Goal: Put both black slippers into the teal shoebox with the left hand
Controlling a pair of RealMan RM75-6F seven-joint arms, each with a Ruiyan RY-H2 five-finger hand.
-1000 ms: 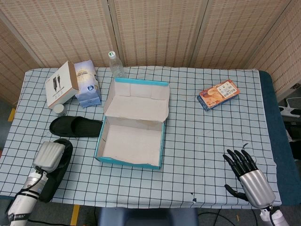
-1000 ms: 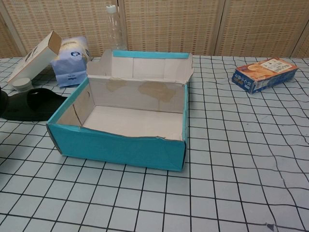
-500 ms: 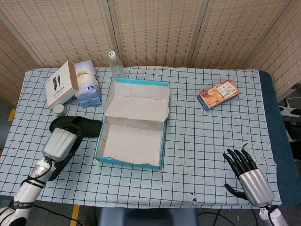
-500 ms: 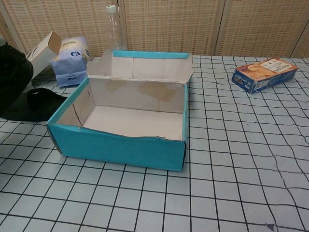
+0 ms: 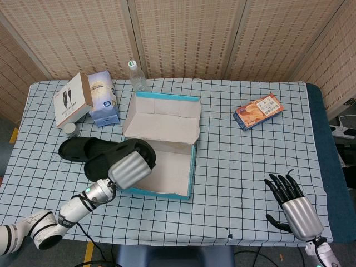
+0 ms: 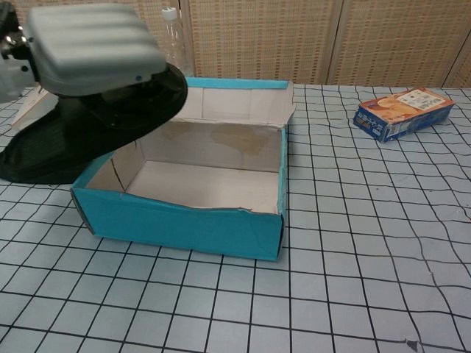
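Since the earlier frame, left hand (image 5: 131, 167) has carried one slipper (image 5: 114, 157) over the teal shoebox (image 6: 184, 221) wall; finger position hidden. Right hand (image 5: 292, 204) idle, fingers spread.

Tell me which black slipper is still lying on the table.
The slipper by the white cup, left of the teal shoebox. The other slipper is held by the left hand over the box edge.

Blue-and-white checked tablecloth (image 5: 245, 178): covers the table. Clear plastic bottle with white cap (image 5: 137, 76): upright at the cloth's far edge. Pale blue tissue pack (image 5: 104, 98): just left of the bottle, nearer. White cardboard carton printed with a black cable (image 5: 73, 99): tilted, touching the tissue pack's left side. Orange-and-blue snack box (image 5: 258, 111): lying flat, well right of the bottle.
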